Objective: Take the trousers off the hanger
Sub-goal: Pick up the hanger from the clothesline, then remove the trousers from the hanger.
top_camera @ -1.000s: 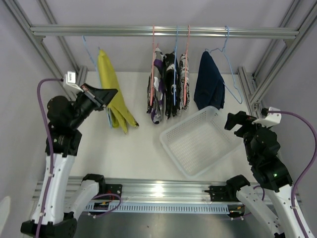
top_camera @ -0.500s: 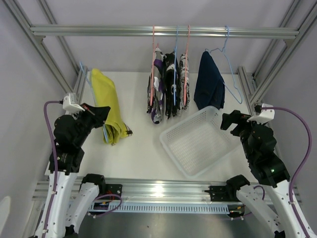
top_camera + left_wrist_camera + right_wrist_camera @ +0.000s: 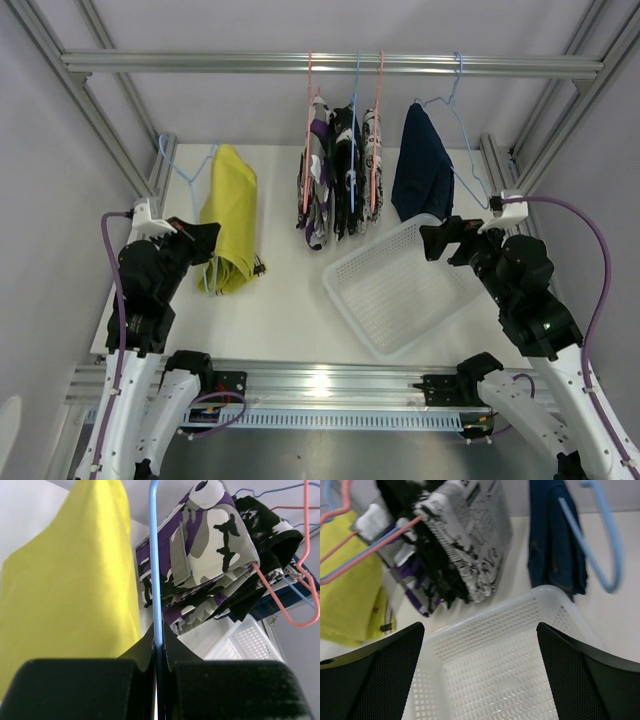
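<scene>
One blue hanger, probably the yellow trousers', tight in left gripper; right gripper agape.

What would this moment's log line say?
left fingers: shut on blue hanger | yellow trousers: on hanger, off rail | right fingers: open by basket

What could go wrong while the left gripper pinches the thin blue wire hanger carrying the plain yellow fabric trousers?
1. The left gripper is shut on only the thin blue wire hanger, so it may swivel and the plain yellow fabric trousers could slide onto the table, outside the white plastic mesh basket.
2. The open right gripper might snag the patterned trousers hanging between it and them.
</scene>
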